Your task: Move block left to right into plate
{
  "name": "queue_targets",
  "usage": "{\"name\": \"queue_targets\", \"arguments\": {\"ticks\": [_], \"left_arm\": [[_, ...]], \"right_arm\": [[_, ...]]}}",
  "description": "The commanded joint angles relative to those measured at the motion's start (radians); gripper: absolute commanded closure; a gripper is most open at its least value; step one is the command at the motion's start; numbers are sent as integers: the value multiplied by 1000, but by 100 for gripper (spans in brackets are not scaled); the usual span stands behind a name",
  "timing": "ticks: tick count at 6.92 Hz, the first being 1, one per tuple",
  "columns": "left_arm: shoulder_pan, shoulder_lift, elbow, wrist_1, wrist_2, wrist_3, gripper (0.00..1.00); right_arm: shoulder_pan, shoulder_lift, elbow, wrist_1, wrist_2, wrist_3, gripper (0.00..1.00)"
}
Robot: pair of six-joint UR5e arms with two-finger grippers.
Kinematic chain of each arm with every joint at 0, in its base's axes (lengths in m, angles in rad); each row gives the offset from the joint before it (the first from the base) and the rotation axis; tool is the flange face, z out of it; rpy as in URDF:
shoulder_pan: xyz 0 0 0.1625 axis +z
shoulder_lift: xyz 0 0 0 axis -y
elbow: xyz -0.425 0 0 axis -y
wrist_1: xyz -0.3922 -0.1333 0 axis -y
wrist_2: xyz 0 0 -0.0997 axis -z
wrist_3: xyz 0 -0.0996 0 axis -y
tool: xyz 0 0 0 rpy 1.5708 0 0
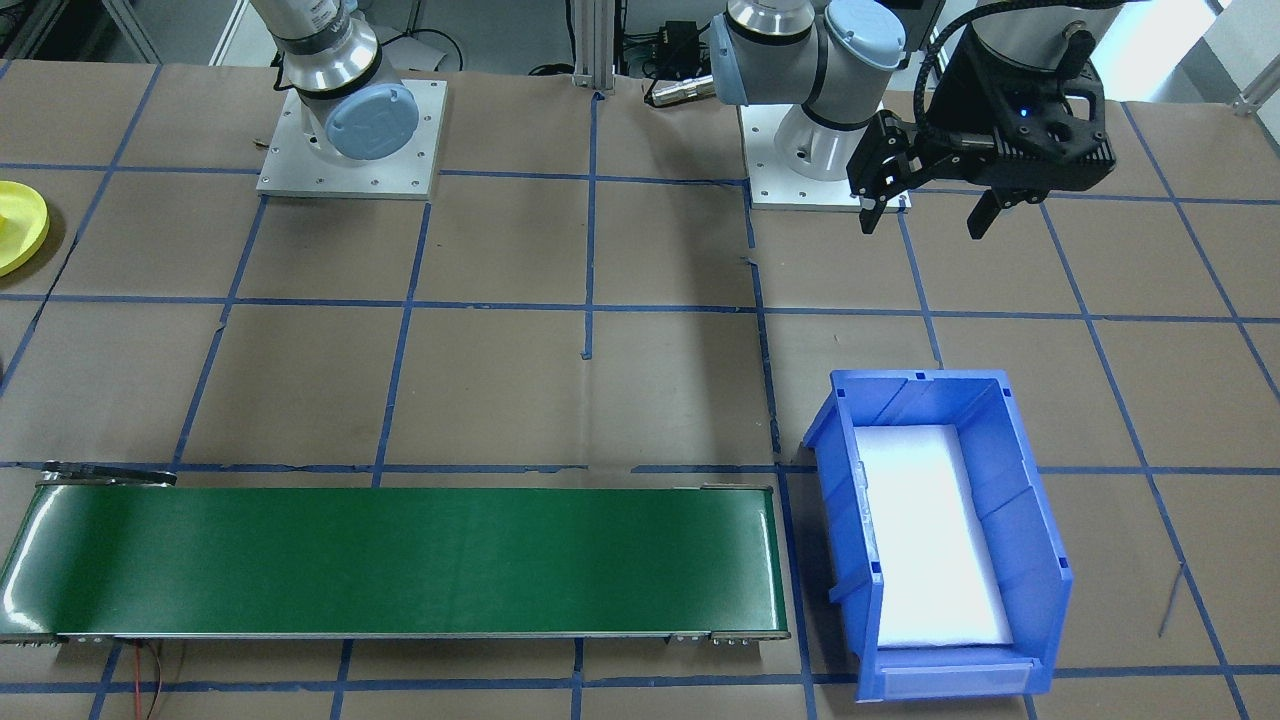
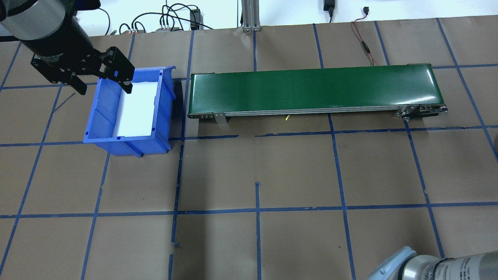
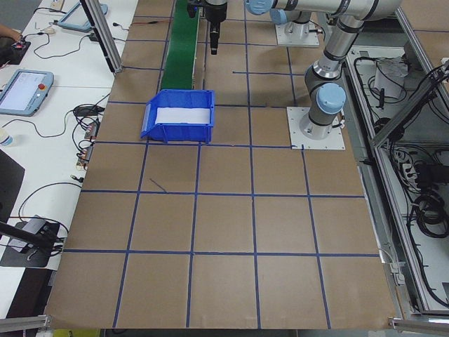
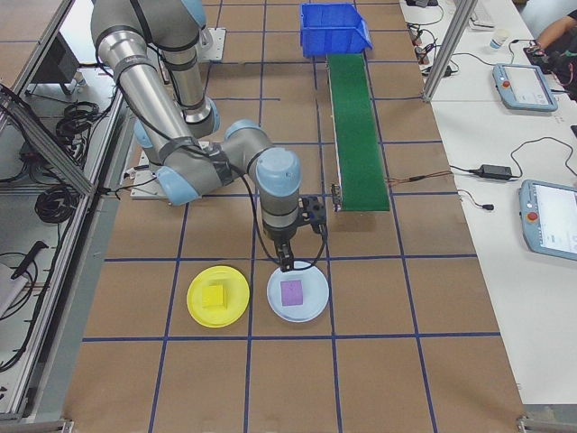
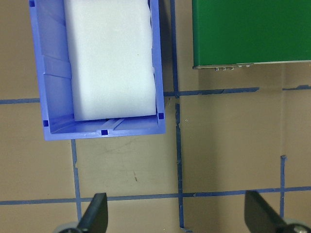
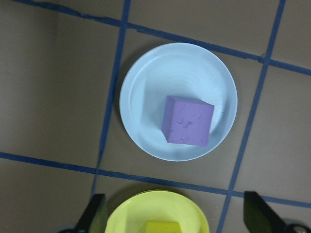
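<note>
A purple block (image 6: 187,121) lies in a pale blue plate (image 6: 141,82). Beside it a yellow block (image 4: 215,296) rests in the yellow plate (image 4: 194,305), whose edge also shows in the front-facing view (image 1: 15,225). My right gripper (image 6: 177,218) hangs open above the two plates, over the near rim of the pale plate (image 4: 311,302), holding nothing. Far off at the other end of the table, my left gripper (image 2: 105,87) hovers open and empty by the blue bin (image 2: 116,146).
A green conveyor belt (image 2: 311,89) runs along the table between the bin and the plates. The blue bin (image 1: 1040,560) holds white foam padding. The arm bases (image 1: 350,140) stand on metal plates. Brown paper with blue tape lines covers the table.
</note>
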Motion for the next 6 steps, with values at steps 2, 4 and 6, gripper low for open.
{"name": "queue_targets", "arguments": {"ticks": [2, 4, 6], "left_arm": [[-3, -27, 40, -34, 0, -7, 0], [-3, -41, 50, -10, -2, -7, 0], [-3, -50, 59, -9, 1, -6, 0]], "right_arm": [[302, -171, -13, 303, -34, 466, 1], [540, -224, -17, 359, -27, 644, 0], [765, -237, -43, 356, 15, 918, 0]]}}
